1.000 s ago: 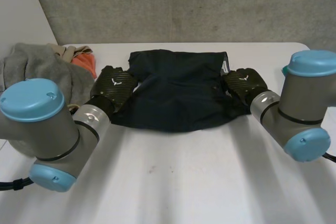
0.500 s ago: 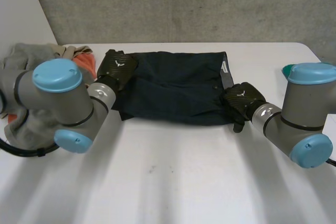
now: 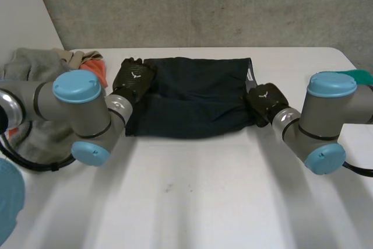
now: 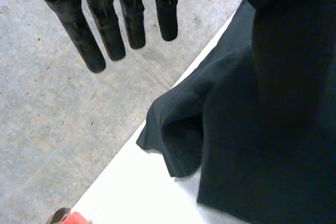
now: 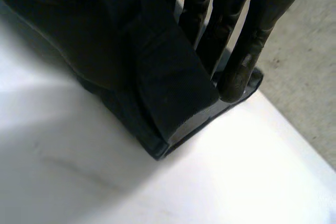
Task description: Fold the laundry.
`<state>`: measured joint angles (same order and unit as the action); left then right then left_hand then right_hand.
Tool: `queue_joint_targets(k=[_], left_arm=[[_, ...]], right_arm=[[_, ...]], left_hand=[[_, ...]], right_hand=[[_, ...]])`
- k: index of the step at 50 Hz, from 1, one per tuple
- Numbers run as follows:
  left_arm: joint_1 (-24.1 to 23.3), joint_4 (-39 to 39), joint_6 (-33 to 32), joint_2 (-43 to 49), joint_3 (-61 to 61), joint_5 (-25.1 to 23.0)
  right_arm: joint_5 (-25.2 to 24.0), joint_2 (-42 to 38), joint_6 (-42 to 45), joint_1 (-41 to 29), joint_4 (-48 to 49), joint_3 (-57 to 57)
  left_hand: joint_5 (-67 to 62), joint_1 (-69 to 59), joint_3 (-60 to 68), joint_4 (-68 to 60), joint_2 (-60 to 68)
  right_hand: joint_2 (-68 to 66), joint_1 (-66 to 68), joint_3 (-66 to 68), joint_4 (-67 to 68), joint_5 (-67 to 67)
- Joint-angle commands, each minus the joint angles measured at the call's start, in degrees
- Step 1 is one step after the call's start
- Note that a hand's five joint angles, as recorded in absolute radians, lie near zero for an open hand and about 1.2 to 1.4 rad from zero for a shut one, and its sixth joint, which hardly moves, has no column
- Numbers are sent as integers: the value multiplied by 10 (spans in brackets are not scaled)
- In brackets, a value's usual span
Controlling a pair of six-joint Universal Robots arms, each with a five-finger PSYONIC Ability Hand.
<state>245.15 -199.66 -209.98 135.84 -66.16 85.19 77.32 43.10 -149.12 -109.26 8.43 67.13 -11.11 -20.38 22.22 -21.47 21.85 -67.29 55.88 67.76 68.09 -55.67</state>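
While the dark garment [image 3: 192,100] lies as a wide, flat band across the upper middle of the head view, on the white surface [image 3: 192,202], the left robot hand [image 3: 133,80] rests at its upper left corner and the right robot hand [image 3: 263,98] at its right edge. Judged by the doubled layers, a first fold looks made. The near edge is uneven, so smoothing and a further fold probably remain. At the upper left of the frame a heap of clothes [image 3: 35,68], grey with an orange piece [image 3: 98,73] at its side, lies directly on the surface, not in a container. It appears to be the larger part of the work left. A green thing [image 3: 356,77] at the right edge, behind the right arm, is too hidden to name.

Left wrist view: the left robot hand [image 4: 107,30] has its fingers straight and spread, nothing between them, over the grey floor [image 4: 47,129] past the edge of the surface [image 4: 142,192]. Beside the hand the garment [image 4: 262,129] ends in a rumpled corner [image 4: 173,140], which would likely need flattening.

Right wrist view: the right robot hand [image 5: 239,45] stands at a corner of the garment [image 5: 105,35], with a doubled flap [image 5: 168,87] lying against its palm side. Whether it pinches that flap or merely rests against it cannot be told. This corner lies near the edge of the surface [image 5: 105,182].
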Motion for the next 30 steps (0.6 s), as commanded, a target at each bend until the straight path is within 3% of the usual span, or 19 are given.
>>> queue_joint_targets(k=[1, 6, 10, 13, 30], left_arm=[[2, 2, 2, -138, -138, -2], [2, 7, 2, -232, -260, -2], [1, 18, 3, -261, -315, -2], [-3, 30, 6, -263, -332, -2], [33, 41, 38, -138, -245, -5]], right_arm=[[1, 66, -20, -2, -31, 34], [2, 99, -51, -3, -101, 34], [5, 111, -62, -3, -125, 34], [5, 118, -63, -2, -136, 37], [5, 139, -81, -1, -156, 45]], left_hand=[[-4, -11, -7, 0, -4], [-76, -83, 65, -72, 68], [-204, -211, 192, -200, 196], [-222, -230, 211, -219, 215], [-158, -166, 147, -155, 151]], right_hand=[[-127, 241, 122, 119, -143], [-127, 241, 122, 119, -143], [-127, 241, 122, 119, -143], [-127, 241, 122, 119, -143], [-127, 241, 122, 119, -143]])
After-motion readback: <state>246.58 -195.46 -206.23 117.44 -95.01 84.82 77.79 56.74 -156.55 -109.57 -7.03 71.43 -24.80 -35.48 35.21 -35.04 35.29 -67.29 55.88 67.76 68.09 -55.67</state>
